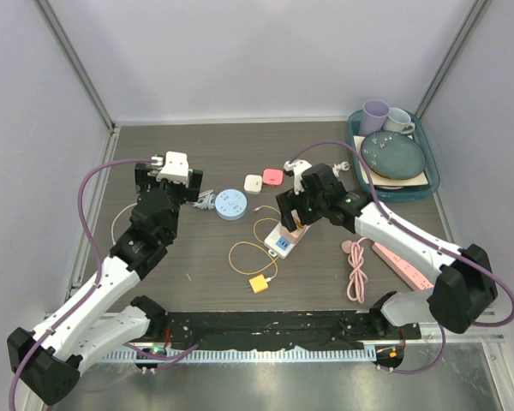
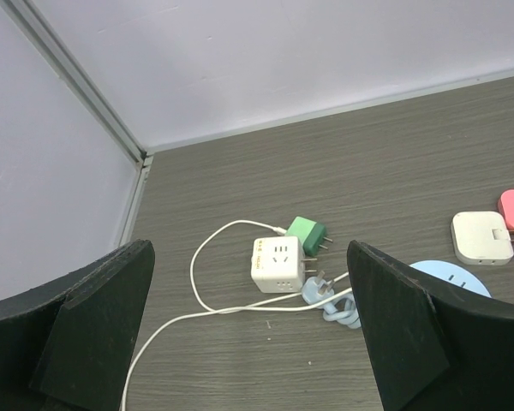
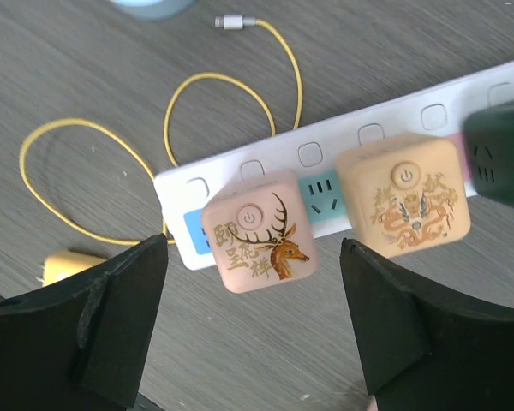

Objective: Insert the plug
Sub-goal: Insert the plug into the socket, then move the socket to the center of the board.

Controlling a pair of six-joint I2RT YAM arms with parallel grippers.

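Claws on both arms stand apart and grip nothing. The right claw [image 3: 255, 247] hangs above the white power strip [image 3: 274, 158]. Its two fingers stand either side of the deer cube plug [image 3: 255, 229] and clear of it. That plug sits on the strip's face, near the strip's blue-marked end. Further along the strip sits a dragon cube plug [image 3: 403, 193], with one bare socket showing between the two cubes. A yellow cable [image 3: 236, 23] loops on the tabletop [image 1: 197, 274] just beside the strip's blue-marked end. The left claw [image 2: 249, 248] is well to the left of the strip. It looks down on a white cube socket [image 2: 277, 264] with a green plug [image 2: 307, 233] just beside it.
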